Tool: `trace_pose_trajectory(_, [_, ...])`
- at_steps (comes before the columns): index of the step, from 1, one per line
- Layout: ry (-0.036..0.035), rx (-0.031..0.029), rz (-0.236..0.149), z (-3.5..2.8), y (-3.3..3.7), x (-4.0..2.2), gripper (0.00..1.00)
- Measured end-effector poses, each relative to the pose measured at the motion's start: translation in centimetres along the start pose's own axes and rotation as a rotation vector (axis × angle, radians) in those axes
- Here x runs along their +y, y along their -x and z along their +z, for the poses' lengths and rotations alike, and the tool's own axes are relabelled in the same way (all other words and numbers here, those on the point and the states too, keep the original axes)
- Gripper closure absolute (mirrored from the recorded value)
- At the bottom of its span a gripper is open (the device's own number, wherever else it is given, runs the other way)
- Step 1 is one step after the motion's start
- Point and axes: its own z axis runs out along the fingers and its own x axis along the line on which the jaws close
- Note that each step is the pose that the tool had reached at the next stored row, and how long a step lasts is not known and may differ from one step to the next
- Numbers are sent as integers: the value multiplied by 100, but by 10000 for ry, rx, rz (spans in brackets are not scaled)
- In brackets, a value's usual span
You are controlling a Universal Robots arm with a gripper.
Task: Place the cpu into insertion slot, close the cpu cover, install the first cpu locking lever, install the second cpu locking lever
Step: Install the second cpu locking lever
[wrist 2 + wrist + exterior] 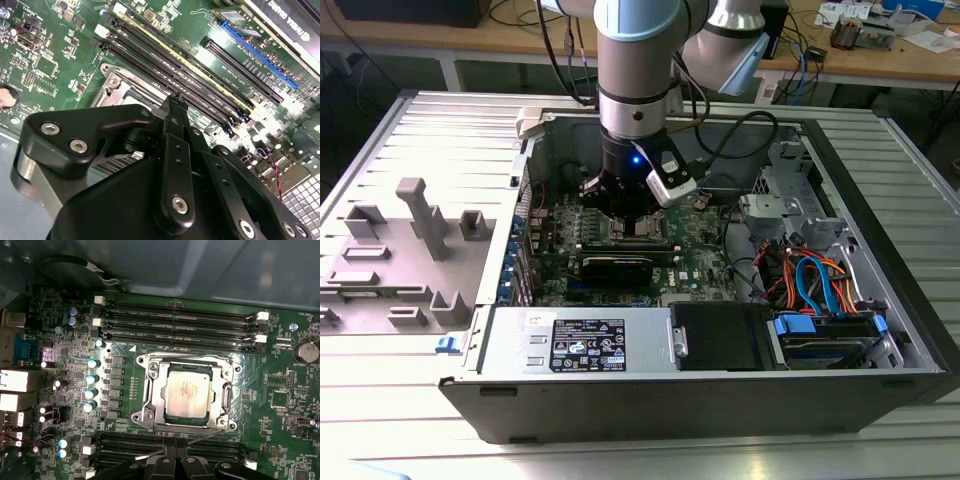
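The cpu [189, 392], a dull silver square, lies in the insertion slot [142, 416] on the green motherboard. The cpu cover [190, 368], a metal frame with a window, lies flat around the chip. A thin wire locking lever [200, 436] runs slanted off the socket's corner toward my gripper [177, 456]. My gripper's black fingers are shut together just beside the socket's edge, touching or nearly touching that lever. In the second wrist view the gripper [172, 100] tip sits at the socket frame [120, 87]. In the exterior view the gripper [625, 205] hangs low over the board inside the open computer case.
Long black memory slots [180, 325] flank the socket on both sides. The case walls [670, 120], a power supply [580, 345] and a drive bay with coloured cables [820, 290] surround the board. A grey plastic fixture [420, 215] stands at the exterior view's left.
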Motion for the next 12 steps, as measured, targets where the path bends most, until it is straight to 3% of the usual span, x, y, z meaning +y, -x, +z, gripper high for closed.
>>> trace_pose_trajectory(12, [9,-8,-268,7,-83,-3,89])
